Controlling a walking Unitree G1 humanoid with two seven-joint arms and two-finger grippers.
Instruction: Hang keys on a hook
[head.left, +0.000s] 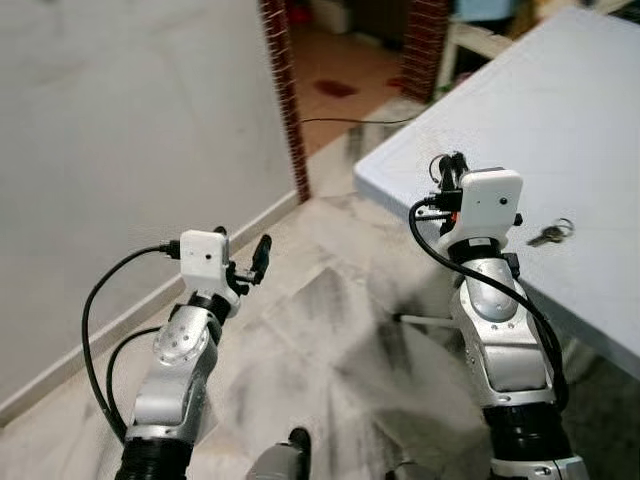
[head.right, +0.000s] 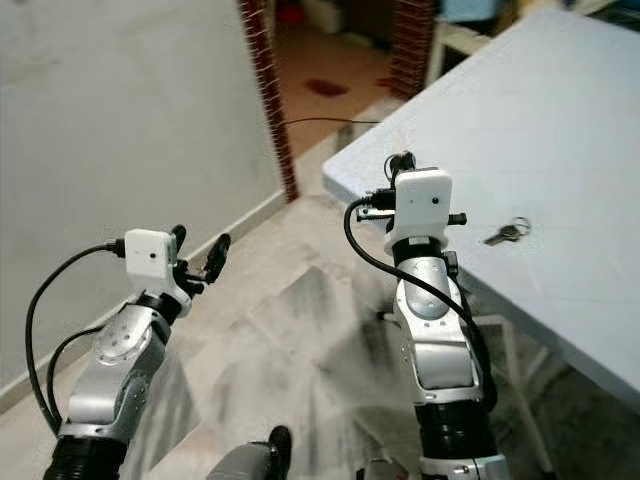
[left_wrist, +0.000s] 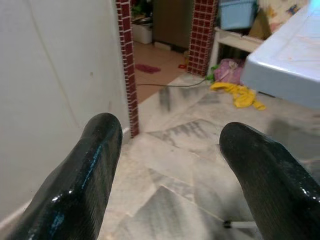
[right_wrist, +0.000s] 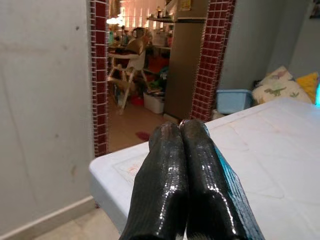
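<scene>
The left hand hangs over the marble floor with its two black fingers spread wide apart, nothing between them. A pale wall runs alongside, ending at a red brick post by a doorway. Past the fingers, the bench corner juts in, with a yellow cloth crumpled on the floor near it and a blue tub further back.

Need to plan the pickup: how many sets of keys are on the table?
1. A single bunch of keys lies on the white table, near its front edge, just right of the right tool. The arm may hide a bit of the tabletop.
</scene>
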